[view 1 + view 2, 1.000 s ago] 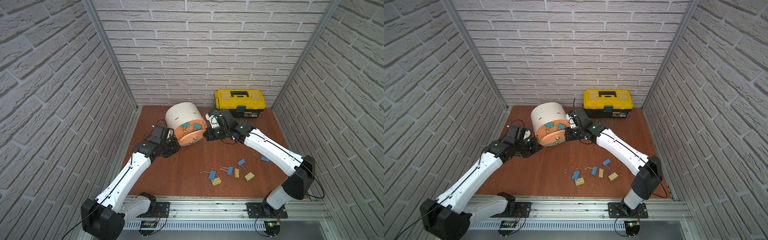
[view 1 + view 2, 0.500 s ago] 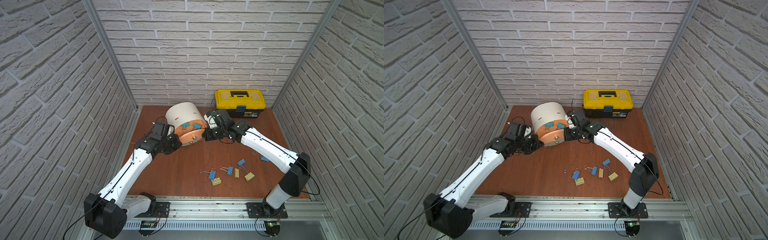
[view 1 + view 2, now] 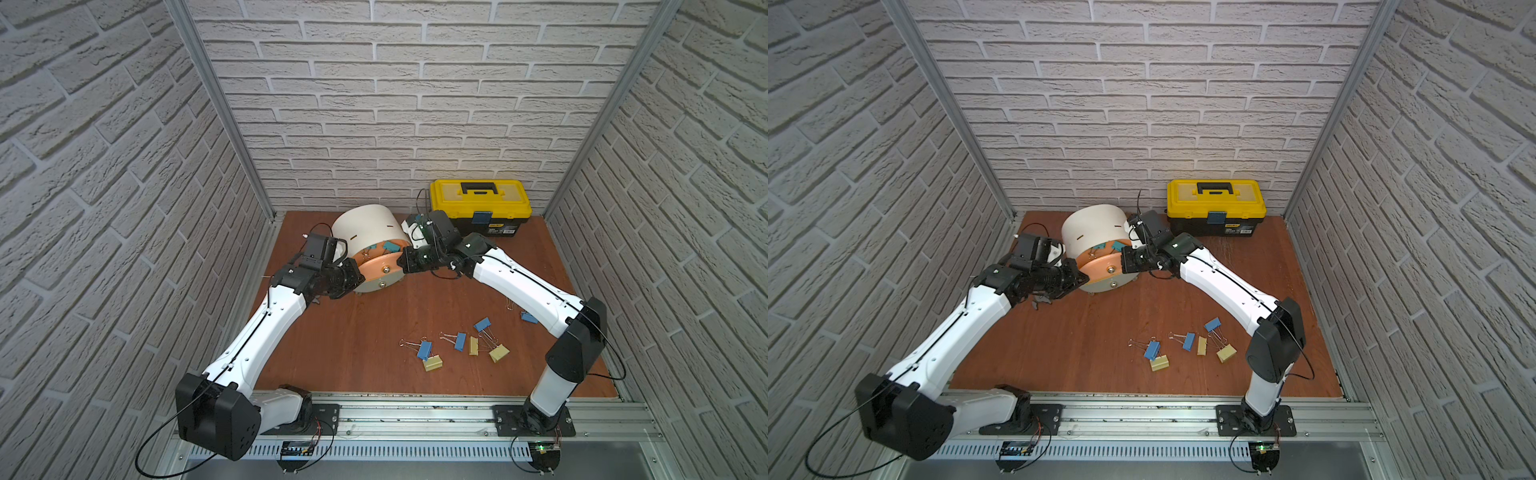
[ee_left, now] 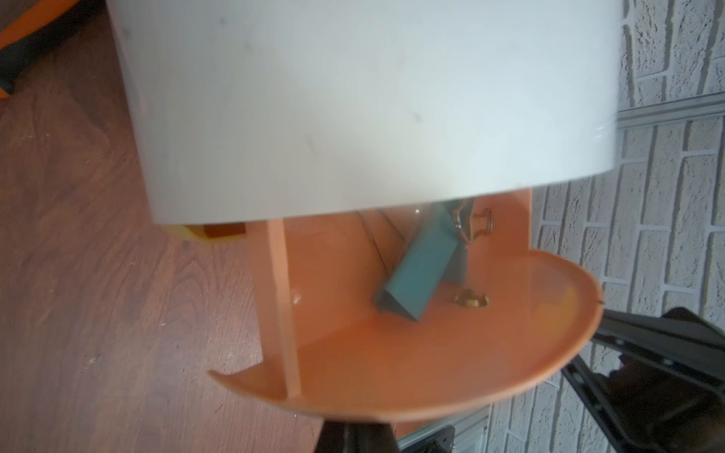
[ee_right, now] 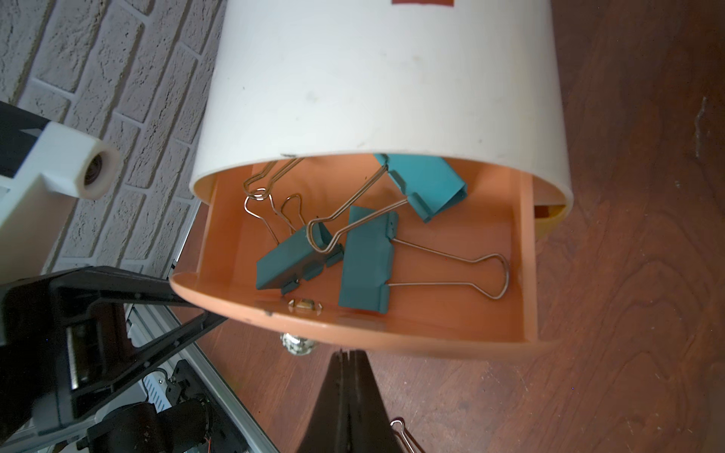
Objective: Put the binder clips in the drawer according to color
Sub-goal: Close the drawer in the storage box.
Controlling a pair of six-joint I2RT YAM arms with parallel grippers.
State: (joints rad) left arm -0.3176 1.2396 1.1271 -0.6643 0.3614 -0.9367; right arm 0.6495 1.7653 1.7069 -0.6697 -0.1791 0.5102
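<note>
The drawer cabinet (image 3: 374, 226) (image 3: 1096, 226) is white and round-topped, and its peach drawer (image 3: 380, 268) (image 5: 392, 333) stands partly pulled out. Three teal binder clips (image 5: 367, 259) (image 5: 292, 261) (image 5: 427, 184) lie inside it; the left wrist view shows one teal clip (image 4: 416, 274). My left gripper (image 3: 353, 274) (image 4: 355, 425) is shut, its tip against the left side of the peach front. My right gripper (image 3: 401, 262) (image 5: 347, 355) is shut and empty, its tip at the right side of that front, near the knob (image 5: 298, 343). Several blue clips (image 3: 424, 350) and pale yellow clips (image 3: 432, 364) lie loose on the floor.
A yellow-black toolbox (image 3: 480, 203) stands at the back right against the wall. One blue clip (image 3: 529, 318) lies beside my right forearm. Brick walls close in both sides and the back. A metal rail (image 3: 415, 415) runs along the front edge.
Both shut grippers have closed in on the peach drawer front from either side, and the drawer has slid a little further into the cabinet.
</note>
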